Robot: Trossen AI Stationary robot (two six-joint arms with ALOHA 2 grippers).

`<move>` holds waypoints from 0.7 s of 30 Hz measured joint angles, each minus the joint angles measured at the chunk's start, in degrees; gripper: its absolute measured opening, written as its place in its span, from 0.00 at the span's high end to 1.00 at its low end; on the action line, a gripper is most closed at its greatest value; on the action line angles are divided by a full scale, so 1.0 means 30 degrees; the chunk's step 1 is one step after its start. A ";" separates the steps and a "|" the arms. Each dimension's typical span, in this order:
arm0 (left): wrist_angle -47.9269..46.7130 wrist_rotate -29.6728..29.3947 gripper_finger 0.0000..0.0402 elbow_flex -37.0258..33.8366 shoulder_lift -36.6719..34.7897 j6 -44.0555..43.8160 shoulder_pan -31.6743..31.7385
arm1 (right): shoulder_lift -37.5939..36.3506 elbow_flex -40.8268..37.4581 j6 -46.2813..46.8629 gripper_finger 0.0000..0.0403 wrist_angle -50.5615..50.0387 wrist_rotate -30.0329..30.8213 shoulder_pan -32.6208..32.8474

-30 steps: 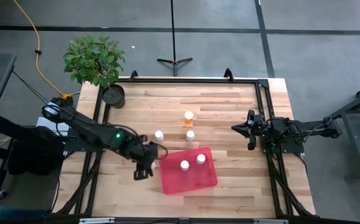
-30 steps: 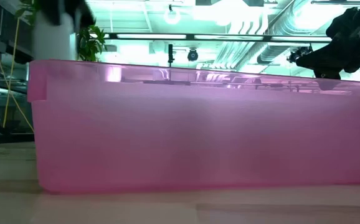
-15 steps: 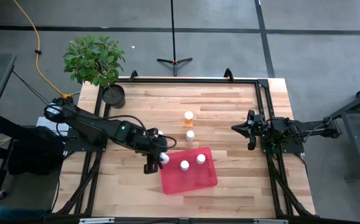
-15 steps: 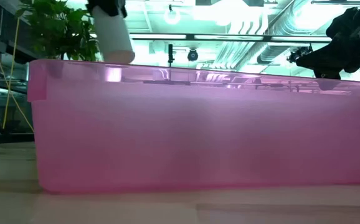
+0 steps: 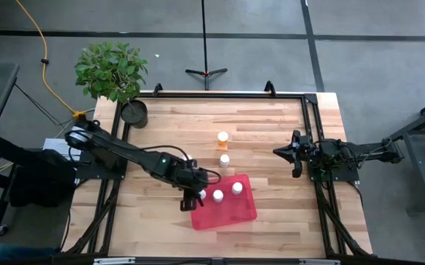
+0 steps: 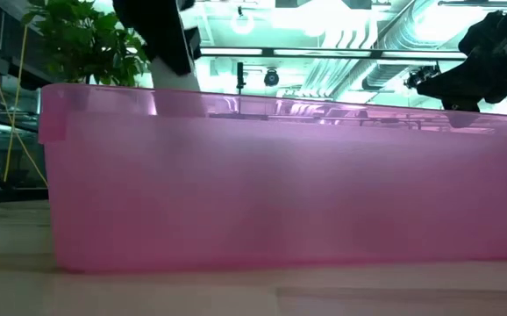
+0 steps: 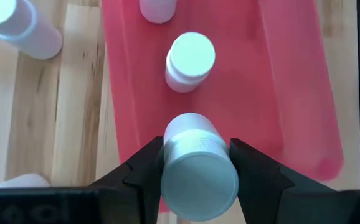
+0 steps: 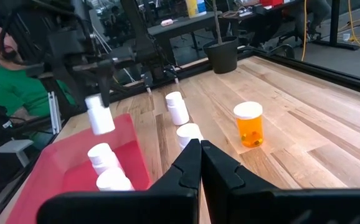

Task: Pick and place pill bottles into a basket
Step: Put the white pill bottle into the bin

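Observation:
The red basket (image 5: 231,210) lies at the table's near middle with two white pill bottles (image 5: 218,195) (image 5: 237,188) standing in it. My left gripper (image 5: 198,196) is over the basket's left part, shut on a third white pill bottle (image 7: 197,171). This bottle also shows in the right wrist view (image 8: 100,118). The amber bottle (image 5: 222,137) and a white bottle (image 5: 225,159) stand on the wood beyond the basket. Another white bottle (image 8: 177,107) stands farther left. My right gripper (image 5: 295,154) waits shut at the table's right side. My left gripper pinches the white bottle's upper end (image 7: 174,155), at the cap, between its two fingers (image 7: 146,171), one on each side. The fingers come from above, pointing down. The bottle hangs nearly upright below them, and in the low view its lower part (image 6: 182,98) is hidden behind the basket's near wall.
A black round pot (image 5: 134,112) with a green plant (image 5: 111,68) stands at the far left corner. Black rails (image 5: 312,125) run along the table's edges. Bare wood lies right of the basket. A person in green (image 8: 9,84) sits beyond the table's left side.
My left gripper has carried the white bottle toward the table's right edge, from the wood left of the basket to over the basket's left part. It has also come down, so the bottle's lower end now sits below the rim. The bottle stays held and nearly upright.

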 joint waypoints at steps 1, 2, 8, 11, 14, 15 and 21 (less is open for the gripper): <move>0.0233 0.0003 0.51 0.0000 0.0189 0.0000 0.0000 | 0.0000 0.0004 -0.0004 1.00 0.0000 0.0000 -0.0006; 0.0440 0.0020 0.51 0.0000 0.0405 0.0000 0.0000 | 0.0002 0.0005 -0.0004 1.00 0.0000 0.0000 -0.0006; 0.0676 0.0474 0.52 0.0000 0.1455 -0.0119 0.0000 | 0.0121 0.0007 -0.0004 1.00 0.0000 0.0000 0.0001; 0.0648 0.0663 0.51 0.0000 0.1841 -0.0138 0.0000 | 0.0124 0.0000 -0.0010 1.00 0.0000 0.0000 0.0000; 0.0611 0.0699 0.51 0.0000 0.2097 -0.0146 0.0000 | 0.0124 0.0000 -0.0012 1.00 0.0000 0.0000 -0.0006; 0.0525 0.0694 0.51 0.0000 0.2103 -0.0146 0.0000 | 0.0127 0.0000 -0.0012 1.00 0.0000 0.0000 -0.0004; 0.0204 0.0386 0.52 -0.0036 0.2380 -0.0124 0.0000 | 0.0138 0.0000 -0.0333 1.00 0.0000 -0.0022 0.0001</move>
